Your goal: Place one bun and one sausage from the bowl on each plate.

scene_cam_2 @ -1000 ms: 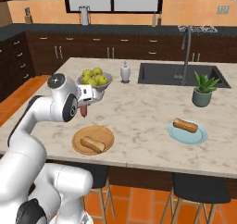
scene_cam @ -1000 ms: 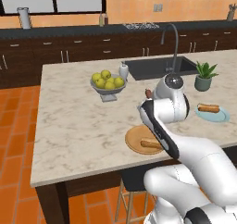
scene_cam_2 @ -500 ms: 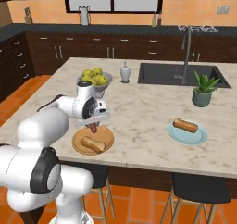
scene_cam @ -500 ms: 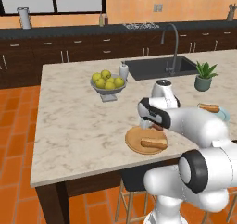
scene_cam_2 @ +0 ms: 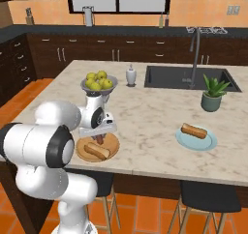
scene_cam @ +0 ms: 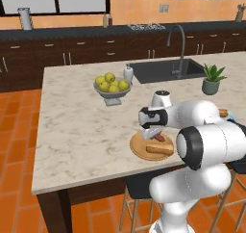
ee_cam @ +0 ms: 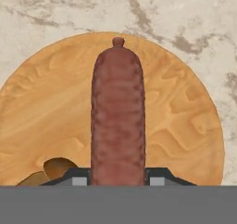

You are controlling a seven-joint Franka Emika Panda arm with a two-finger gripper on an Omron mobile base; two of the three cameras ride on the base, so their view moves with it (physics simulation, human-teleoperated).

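Sausage (ee_cam: 118, 112) sits clamped between the 2 dark fingertips of the gripper (ee_cam: 118, 176), its long axis running across the hand's own line of sight. The jaws are closed as far as the sausage lets them, one tip pressing each side of its near end; the far, knotted end points away from the hand toward the plate's farther rim.

Directly beyond the sausage lies the tan wooden plate (ee_cam: 185, 121), so the held piece hangs over the plate's middle and not over bare counter (ee_cam: 55, 10). In the left base view the gripper (scene_cam: 154, 135) points down at that plate (scene_cam: 137, 148), just above it, and a bun (scene_cam: 160, 149) already rests on the plate's near side. The right base view agrees: the bun (scene_cam_2: 96, 151) lies on the wooden plate (scene_cam_2: 112, 146), with the gripper (scene_cam_2: 99, 137) just behind it.

The coming move turns on this: the sausage lies roughly level over the plate, so on release it will probably stay flat, and it should fall beside the bun, not across it. A little lower first would seem wise, judging by the gap in the base views.

The pale blue plate (scene_cam_2: 196, 140), well apart to the right near the sink, already holds a bun, and what looks like a sausage beside it.
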